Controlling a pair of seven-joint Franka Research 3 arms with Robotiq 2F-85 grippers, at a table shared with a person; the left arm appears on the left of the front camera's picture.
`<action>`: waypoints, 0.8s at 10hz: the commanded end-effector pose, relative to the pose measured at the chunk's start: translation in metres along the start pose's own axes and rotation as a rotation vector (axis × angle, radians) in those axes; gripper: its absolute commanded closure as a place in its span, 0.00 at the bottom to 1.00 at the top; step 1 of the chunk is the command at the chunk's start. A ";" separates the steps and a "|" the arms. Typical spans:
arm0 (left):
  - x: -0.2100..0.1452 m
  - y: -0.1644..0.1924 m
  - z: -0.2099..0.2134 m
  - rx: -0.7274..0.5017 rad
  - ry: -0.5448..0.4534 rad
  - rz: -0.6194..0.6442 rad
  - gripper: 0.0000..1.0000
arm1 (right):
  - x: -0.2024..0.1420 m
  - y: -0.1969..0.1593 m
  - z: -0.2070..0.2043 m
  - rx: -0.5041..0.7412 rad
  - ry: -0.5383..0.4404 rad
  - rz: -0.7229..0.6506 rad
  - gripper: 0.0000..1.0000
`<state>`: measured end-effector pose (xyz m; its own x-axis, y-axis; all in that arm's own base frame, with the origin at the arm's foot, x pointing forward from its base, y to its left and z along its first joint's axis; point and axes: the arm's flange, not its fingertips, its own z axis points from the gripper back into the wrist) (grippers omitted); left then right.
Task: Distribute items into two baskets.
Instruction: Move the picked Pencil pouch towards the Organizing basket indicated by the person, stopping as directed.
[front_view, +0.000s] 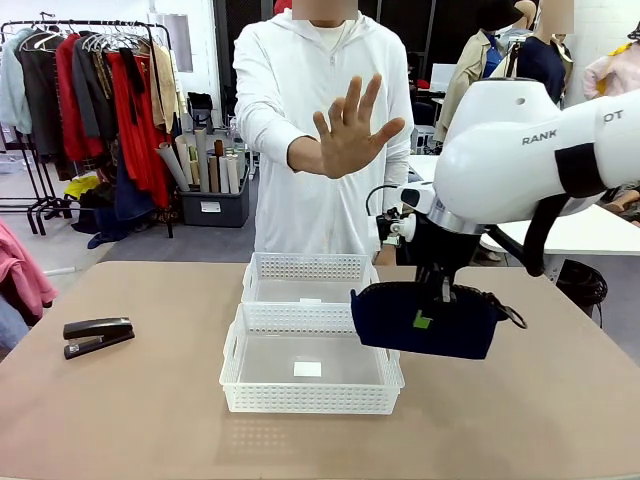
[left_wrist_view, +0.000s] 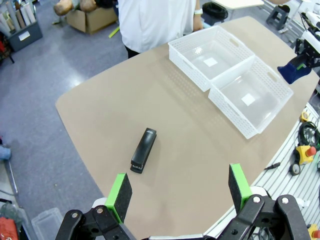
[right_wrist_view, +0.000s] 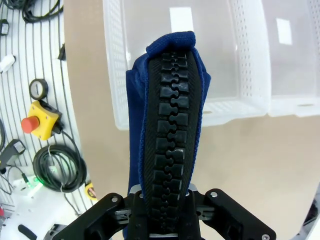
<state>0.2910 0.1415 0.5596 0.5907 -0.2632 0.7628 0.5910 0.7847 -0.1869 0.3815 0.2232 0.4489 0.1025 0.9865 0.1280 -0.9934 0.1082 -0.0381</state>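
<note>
Right claw (front_view: 428, 316) clenched on the navy pouch (front_view: 385, 315), gripping its upper edge near the middle; 1 green pad shows against the fabric. In the right wrist view the pouch (right_wrist_view: 170, 125) runs away from the claw with its black zipper facing the camera. Pouch is lifted off the counter (front_view: 150, 410), long side about level, hanging at the right side of the near basket (front_view: 310, 400), its left end overlapping that basket's right rim; cannot tell if fabric touches the plastic. 2 white lattice baskets sit mid-counter, long sides touching: near basket nothing inside, white label on its base; far basket (front_view: 310, 267) just behind it, toward the person. Left wrist view shows both from the left, near basket (left_wrist_view: 235, 117) and far basket (left_wrist_view: 187, 65), each with a white label on the base. Black stapler (front_view: 98, 335) lies flat on the counter at far left, well apart from the baskets. Left claw (left_wrist_view: 179, 189) released, jaws wide, green pads apart, hovering high above the counter. Person in a white top stands at the far side of the counter, 1 hand (front_view: 350, 130) raised with palm open and fingers spread toward the robot.
</note>
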 end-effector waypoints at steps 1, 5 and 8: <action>0.001 0.001 0.000 -0.010 -0.010 -0.009 0.00 | 0.015 -0.008 -0.004 0.016 -0.017 0.068 1.00; 0.001 0.001 0.000 -0.010 -0.010 -0.009 0.00 | -0.098 0.008 0.045 -0.001 0.018 0.009 1.00; 0.001 0.001 0.000 -0.010 -0.010 -0.009 0.00 | -0.110 0.004 0.047 -0.001 0.022 0.005 1.00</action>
<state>0.2913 0.1414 0.5596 0.5911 -0.2642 0.7621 0.5909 0.7850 -0.1862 0.3602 0.1072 0.4834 0.1307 0.9863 0.1003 -0.9903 0.1346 -0.0337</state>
